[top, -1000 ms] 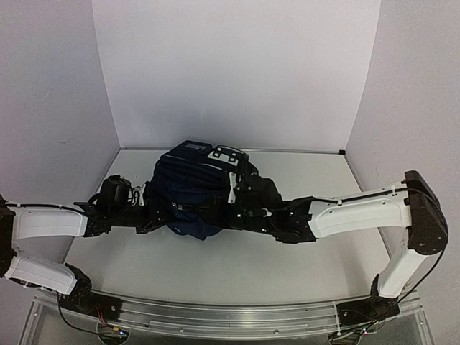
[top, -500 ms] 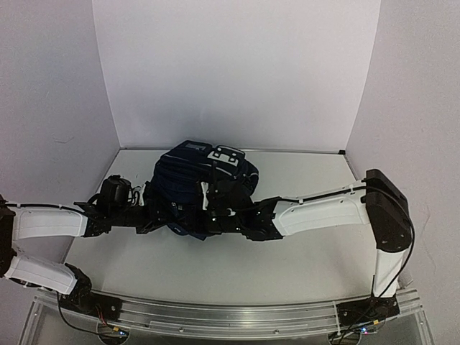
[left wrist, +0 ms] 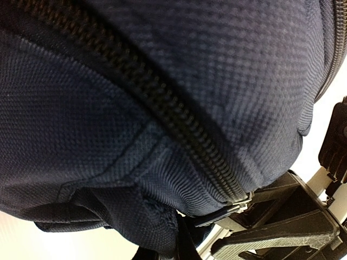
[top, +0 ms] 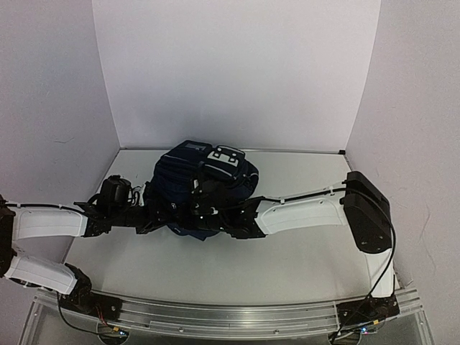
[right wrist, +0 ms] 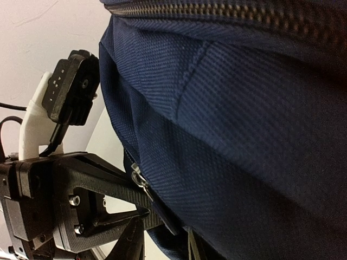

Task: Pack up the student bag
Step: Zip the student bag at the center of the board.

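**Top external.** The student bag (top: 180,183) lies in the middle of the surface (top: 302,259), toward 12 o'clock. It is a slumped navy bundle with its grey flap (top: 224,158) at the bag's 1 o'clock. The left gripper (top: 159,215) presses in at the bag's 8 o'clock and the right gripper (top: 201,208) at about 6 o'clock. From here neither pair of jaws can be read.

**Left wrist.** Coarse navy weave fills the view. A dark zipper (left wrist: 162,108) runs from 10 o'clock down to 4 o'clock and ends at a metal slider (left wrist: 238,199), with the right gripper just beside it. At 6 o'clock a fold of fabric is drawn down to where the left jaws sit. They are closed and appear to be pinching that fold.

**Right wrist.** More navy cloth, with a stitched seam and a second zipper line along 12 o'clock. At 8 o'clock the left gripper's closed tips meet the bag beside a small metal pull ring (right wrist: 140,179). Only slivers of the right jaws show at 6 o'clock, either side of a fabric edge. I cannot tell whether they grip it.

**Handling.** The bag looks soft, limp and bulky, and not fragile, and it will likely sag and slide rather than hold its shape. Seams, folds and zipper pulls look like the best places to grip. One side would pin the cloth taut while the other works the slider.
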`<state>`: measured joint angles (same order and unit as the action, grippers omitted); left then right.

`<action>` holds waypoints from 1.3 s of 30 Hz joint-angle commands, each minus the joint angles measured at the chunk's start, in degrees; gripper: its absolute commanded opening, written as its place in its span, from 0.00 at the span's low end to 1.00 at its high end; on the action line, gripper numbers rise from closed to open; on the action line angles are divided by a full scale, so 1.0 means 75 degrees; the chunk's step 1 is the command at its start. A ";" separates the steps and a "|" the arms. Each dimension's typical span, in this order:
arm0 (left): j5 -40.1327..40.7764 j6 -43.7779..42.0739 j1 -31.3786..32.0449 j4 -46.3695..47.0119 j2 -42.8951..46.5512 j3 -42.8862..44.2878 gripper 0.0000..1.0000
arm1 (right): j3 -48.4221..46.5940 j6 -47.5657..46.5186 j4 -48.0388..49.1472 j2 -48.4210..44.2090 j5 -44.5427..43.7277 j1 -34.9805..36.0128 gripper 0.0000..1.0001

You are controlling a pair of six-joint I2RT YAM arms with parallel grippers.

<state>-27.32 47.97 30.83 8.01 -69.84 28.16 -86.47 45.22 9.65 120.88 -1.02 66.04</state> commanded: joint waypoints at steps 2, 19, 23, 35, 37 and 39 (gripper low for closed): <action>-0.0493 -0.0090 0.0048 0.0892 0.0148 0.0314 0.00 | -0.0586 -0.0141 -0.0002 0.0399 -0.0271 -0.0009 0.26; 0.0694 0.0428 -0.0003 0.0249 0.0294 0.0242 0.00 | 0.0183 0.0067 -0.0021 -0.0552 -0.0331 0.0108 0.00; 0.0795 0.0640 -0.0123 0.0255 0.0129 0.0263 0.00 | 0.0822 0.0133 -0.0202 -0.1188 -0.0416 0.0238 0.00; 0.0769 0.0736 -0.0620 -0.0026 0.0288 0.0222 0.00 | 0.1453 0.0359 -0.1422 -0.1798 -0.1186 0.0256 0.00; 0.0679 0.0713 -0.0773 -0.0139 0.0439 0.0161 0.00 | 0.1557 0.0390 -0.1766 -0.1795 -0.1505 0.0202 0.00; 0.0566 0.0667 -0.0953 -0.0254 0.0568 0.0129 0.00 | 0.1657 0.0464 -0.2000 -0.1765 -0.1717 0.0060 0.00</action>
<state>-24.65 53.85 27.07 4.84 -68.98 28.10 -75.81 47.40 1.29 110.99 -7.77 67.49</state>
